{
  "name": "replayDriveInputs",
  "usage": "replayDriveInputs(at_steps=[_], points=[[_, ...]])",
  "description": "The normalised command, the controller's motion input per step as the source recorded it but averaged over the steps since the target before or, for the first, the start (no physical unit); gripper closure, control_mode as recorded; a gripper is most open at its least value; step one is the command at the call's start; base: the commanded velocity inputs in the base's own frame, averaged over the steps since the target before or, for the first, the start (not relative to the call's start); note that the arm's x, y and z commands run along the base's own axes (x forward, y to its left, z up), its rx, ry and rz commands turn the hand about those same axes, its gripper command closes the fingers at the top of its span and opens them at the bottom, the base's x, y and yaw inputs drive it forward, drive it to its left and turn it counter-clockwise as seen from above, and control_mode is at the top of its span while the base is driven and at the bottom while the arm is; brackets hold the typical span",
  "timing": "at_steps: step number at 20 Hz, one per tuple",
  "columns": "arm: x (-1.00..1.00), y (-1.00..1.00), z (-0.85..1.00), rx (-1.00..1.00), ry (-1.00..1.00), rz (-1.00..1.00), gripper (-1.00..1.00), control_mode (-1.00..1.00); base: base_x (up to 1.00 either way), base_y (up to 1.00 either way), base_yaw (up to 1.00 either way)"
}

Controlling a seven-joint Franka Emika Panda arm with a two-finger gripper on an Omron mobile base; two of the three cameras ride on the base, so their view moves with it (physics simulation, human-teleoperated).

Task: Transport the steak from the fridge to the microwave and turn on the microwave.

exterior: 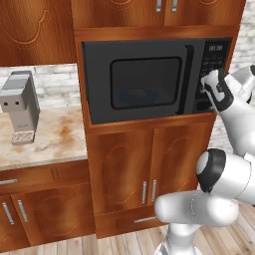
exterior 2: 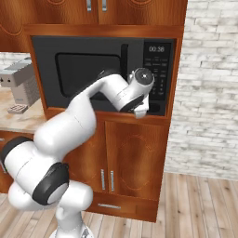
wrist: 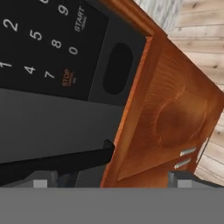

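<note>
Black keypad (wrist: 39,41) of the closed microwave (exterior: 144,79), upper left, is faced by the wide-open, empty gripper (wrist: 109,179); START must be pressed next.

The microwave (exterior: 149,79) is a wide black oven built into wooden cabinetry; its windowed door is shut, black handle upright beside the keypad (wrist: 41,39); the display (exterior 2: 156,49) is lit; a faint shape shows behind the window, too dim to tell.
</note>
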Motion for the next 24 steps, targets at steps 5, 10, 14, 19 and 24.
replayDriveInputs(at_steps=[5,10,14,19,24], points=[[-0.08,-0.34,-0.04,0.03,-0.19,0.10,-1.00,-1.00,0.00,0.00,0.00],[0.00,-0.34,-0.05,0.01,-0.15,0.02,-1.00,-1.00,0.00,0.00,0.00],[-0.09,-0.33,-0.13,0.00,-0.07,0.00,-1.00,-1.00,0.00,0.00,0.00],[0.03,-0.35,-0.06,0.00,0.00,0.00,-1.00,-1.00,0.00,0.00,0.00],[0.04,-0.31,-0.03,0.03,0.00,0.00,-1.00,-1.00,0.00,0.00,0.00]])
